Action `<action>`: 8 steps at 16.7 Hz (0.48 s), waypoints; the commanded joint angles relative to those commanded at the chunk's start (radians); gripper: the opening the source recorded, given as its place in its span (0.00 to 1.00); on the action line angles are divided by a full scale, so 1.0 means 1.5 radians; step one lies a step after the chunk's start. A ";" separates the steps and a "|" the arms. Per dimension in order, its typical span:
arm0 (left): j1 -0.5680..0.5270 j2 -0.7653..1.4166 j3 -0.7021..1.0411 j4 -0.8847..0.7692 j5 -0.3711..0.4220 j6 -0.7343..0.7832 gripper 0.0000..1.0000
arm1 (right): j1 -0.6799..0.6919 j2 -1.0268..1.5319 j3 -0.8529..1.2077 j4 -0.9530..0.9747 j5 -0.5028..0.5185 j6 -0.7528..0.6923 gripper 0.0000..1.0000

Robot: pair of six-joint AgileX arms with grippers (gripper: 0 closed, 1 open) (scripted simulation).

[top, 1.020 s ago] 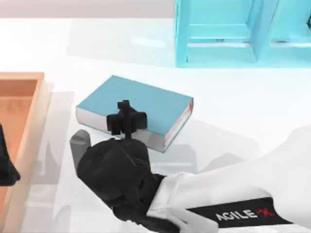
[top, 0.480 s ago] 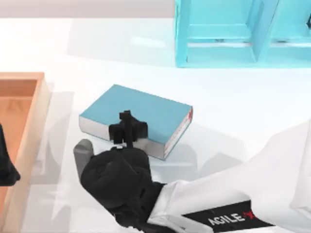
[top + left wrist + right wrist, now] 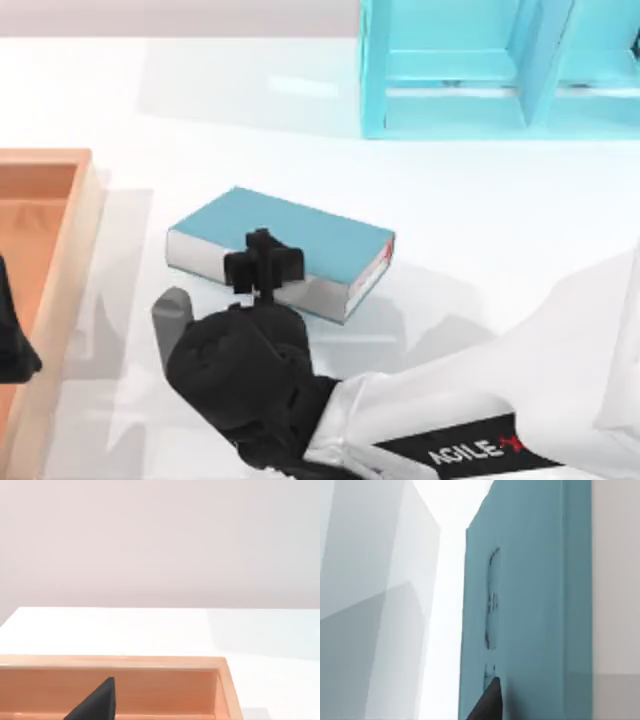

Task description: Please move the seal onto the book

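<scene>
Since 1 second ago the book (image 3: 300,235) looks flatter and lower in the top view, while my right gripper (image 3: 262,268) hangs over its near edge. The seal cannot be made out from here; whether the fingers hold it or are spread, I cannot tell. My left arm sits parked at the table's left by the wooden tray (image 3: 50,200). I judge the handling of the book still at an early stage.
</scene>
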 joint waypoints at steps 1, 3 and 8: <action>0.000 0.000 0.000 0.000 0.000 0.000 1.00 | 0.000 0.000 0.000 0.000 0.000 0.000 0.75; 0.000 0.000 0.000 0.000 0.000 0.000 1.00 | 0.000 0.000 0.000 0.000 0.000 0.000 0.90; 0.000 0.000 0.000 0.000 0.000 0.000 1.00 | 0.000 0.000 0.000 0.000 0.000 0.000 1.00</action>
